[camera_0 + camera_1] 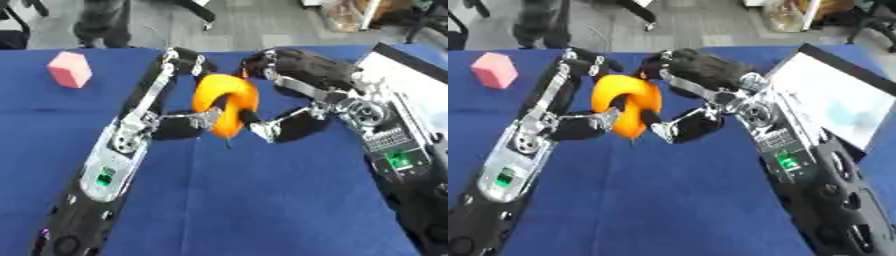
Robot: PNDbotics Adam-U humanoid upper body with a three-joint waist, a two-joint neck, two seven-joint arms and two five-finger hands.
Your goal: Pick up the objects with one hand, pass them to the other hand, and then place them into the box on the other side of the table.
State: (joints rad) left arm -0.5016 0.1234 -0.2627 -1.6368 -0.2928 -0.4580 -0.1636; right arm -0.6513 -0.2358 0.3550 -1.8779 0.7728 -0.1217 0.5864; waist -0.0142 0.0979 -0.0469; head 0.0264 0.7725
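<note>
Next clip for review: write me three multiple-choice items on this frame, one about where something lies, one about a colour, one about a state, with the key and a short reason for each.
1. Where does the pink foam-like block lie on the blue cloth-covered table?
A. far left
B. near right
C. inside the box

2. What colour is the curved ring-shaped object between the hands?
A. green
B. orange
C. white

3. How is the ring-shaped object held?
A. lying free on the table
B. by the left hand alone
C. between both hands, the right hand touching it too

Key: 1 A, the block sits near the far left edge, apart from both arms. 2 B, it is plainly orange. 3 C, fingers of both hands meet it, raised above the cloth.
</note>
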